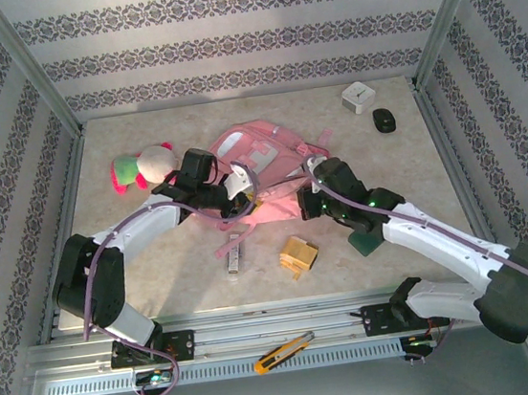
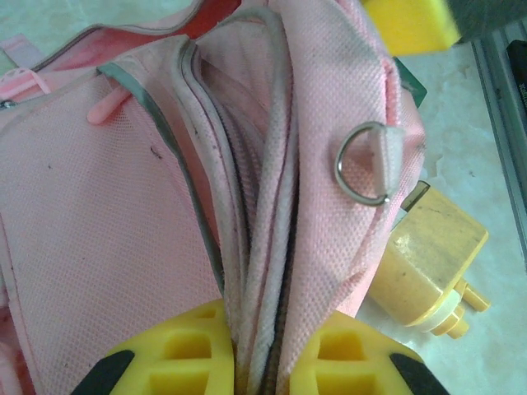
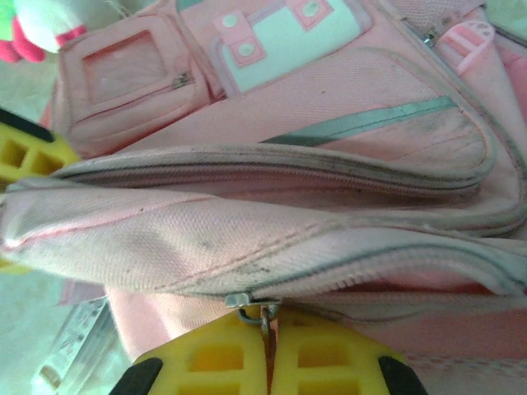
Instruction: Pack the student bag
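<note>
— Holding the bag (image 1: 263,149) mid-surface (image 1: 158,273), clamping a fabric fold (image 2: 263,247) in left fingers (image 2: 210,341), pinching a zip pull (image 3: 245,301) in right fingers (image 3: 247,354).
— Unzipping for packing, probably. Next: draw that pull along, letting go of the fold.

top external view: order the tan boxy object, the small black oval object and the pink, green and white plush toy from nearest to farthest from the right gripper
From the right gripper, gripping the pink student bag:
1. tan boxy object, just toward the arm bases
2. small black oval object, back right
3. plush toy, left of the bag
</note>
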Robot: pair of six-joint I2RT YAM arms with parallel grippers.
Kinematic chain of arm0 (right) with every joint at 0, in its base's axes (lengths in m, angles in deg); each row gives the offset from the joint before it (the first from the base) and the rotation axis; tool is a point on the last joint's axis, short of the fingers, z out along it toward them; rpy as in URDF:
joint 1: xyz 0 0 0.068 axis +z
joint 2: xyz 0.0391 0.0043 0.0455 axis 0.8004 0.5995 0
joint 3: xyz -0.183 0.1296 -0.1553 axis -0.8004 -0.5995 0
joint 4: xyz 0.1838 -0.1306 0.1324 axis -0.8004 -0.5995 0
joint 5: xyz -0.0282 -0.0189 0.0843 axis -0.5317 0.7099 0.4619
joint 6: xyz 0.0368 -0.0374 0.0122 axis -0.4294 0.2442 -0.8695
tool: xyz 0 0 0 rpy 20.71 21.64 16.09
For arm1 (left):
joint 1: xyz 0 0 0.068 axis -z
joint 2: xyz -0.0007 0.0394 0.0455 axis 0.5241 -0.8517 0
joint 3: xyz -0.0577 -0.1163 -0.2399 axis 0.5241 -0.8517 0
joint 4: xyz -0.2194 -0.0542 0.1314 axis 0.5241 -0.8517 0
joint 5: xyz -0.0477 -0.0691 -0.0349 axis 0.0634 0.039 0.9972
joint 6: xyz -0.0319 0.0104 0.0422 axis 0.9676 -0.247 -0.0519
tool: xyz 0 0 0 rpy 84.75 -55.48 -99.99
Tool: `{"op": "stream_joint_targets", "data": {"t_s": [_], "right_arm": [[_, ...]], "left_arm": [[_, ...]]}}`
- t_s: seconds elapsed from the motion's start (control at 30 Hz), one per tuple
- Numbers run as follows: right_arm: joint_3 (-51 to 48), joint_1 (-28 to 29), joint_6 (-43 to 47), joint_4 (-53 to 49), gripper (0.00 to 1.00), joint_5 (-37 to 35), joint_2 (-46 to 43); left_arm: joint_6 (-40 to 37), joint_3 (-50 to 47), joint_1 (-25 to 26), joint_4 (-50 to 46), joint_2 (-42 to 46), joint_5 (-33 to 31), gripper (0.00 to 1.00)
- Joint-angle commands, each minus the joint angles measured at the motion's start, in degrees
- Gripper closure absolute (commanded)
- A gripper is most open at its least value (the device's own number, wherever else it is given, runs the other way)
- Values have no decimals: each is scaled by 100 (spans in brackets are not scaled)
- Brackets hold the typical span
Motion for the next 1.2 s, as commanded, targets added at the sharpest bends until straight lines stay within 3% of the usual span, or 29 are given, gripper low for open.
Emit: {"op": "stream_joint_targets", "data": {"t_s": [0.0,0.17,0.33,0.4,0.47,0.57,0.7,0.83,0.93,1.07,1.17], "right_arm": [[175,-250,358,-889,100,-63,-304],[121,201,207,-1087,100,123,-512],[-240,657,-243,-495,100,196,-340],[-300,761,-417,-300,100,266,-193],[-350,836,-607,-111,100,244,-91],[-436,887,-903,172,100,169,35],[-547,884,-1000,599,100,307,143],[-462,842,-980,602,100,342,323],[-348,826,-951,578,100,543,508],[-284,829,-975,614,100,715,680],[-283,846,-1023,673,100,777,783]], "left_arm": [[-644,234,-404,-659,112,74,100],[-1364,465,-412,-698,-80,-493,97],[-1893,630,-391,-753,-296,-349,93],[-1697,614,-393,-393,-354,-375,84],[-1449,606,-392,-141,-406,-550,69],[-621,693,-392,-59,-412,-1002,46],[1253,515,-387,-130,75,-1219,36],[2795,-422,-381,418,1092,-1871,33],[3602,-731,-395,198,1636,-2470,32],[4704,-991,-512,-113,1884,-3322,32],[5685,-1468,-743,418,1751,-3231,37]]}}
